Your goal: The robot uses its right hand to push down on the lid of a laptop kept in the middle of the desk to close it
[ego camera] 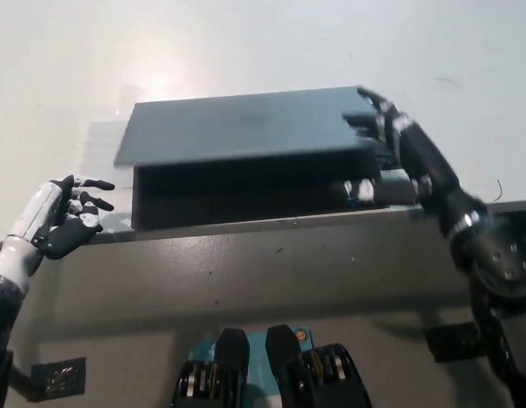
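Pressing on the right edge of the laptop lid (246,125), the black right hand (375,127) lies with fingers (358,119) spread flat, gripping nothing, so its weight folds the lid toward the base; a gap remains. The white left hand (69,219) rests open at the worktop (271,255) edge. Pale, glossy desk top lies beyond.
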